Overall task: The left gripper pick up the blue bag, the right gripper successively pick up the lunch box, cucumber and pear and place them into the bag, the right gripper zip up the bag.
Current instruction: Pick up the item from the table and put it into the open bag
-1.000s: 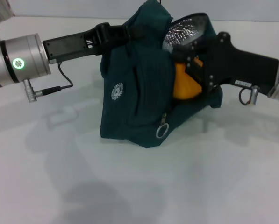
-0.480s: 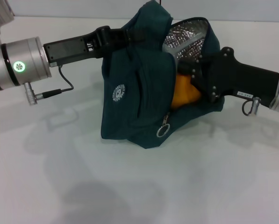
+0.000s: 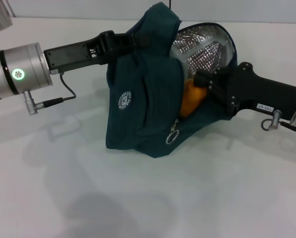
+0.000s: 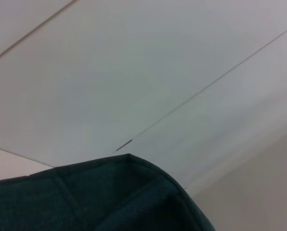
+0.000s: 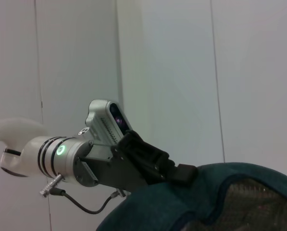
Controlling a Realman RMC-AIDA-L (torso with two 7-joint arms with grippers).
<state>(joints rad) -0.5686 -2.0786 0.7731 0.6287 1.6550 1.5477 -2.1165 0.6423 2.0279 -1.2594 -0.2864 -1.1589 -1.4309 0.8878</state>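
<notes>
**Blue bag held open from the left, pear inside, right gripper at the mouth**

Standing mid-table on the white table [image 3: 138,198]: the blue bag [image 3: 143,109], base down, top pulled up to a peak at the far side. Sagging a little toward the near left, with the white round logo [image 3: 124,98] facing the near left and the ring zipper pull [image 3: 172,138] hanging low on the near face.

Reaching in level from the left: the left gripper [image 3: 130,39], closed on the fabric at the bag's upper edge and half buried in its folds. Confirmed in the right wrist view, where the left gripper [image 5: 184,172] pinches the rim of the bag [image 5: 153,211] from behind. Only a dark fold of the bag [image 4: 85,202] against pale wall panels in the left wrist view.

Gaping toward the right: the bag's mouth, silver foil lining [image 3: 200,47] exposed on the far inner wall. Lying inside, low in the opening and just behind the near flap: the pear [image 3: 190,98], orange-yellow, partly hidden by the fabric.

Coming in from the right: the right gripper [image 3: 201,82], tip at the mouth of the bag, just beside and slightly above the pear. Touching the pear or not: cannot tell. Open or closed at the tip: closed, black parts merging there.
</notes>
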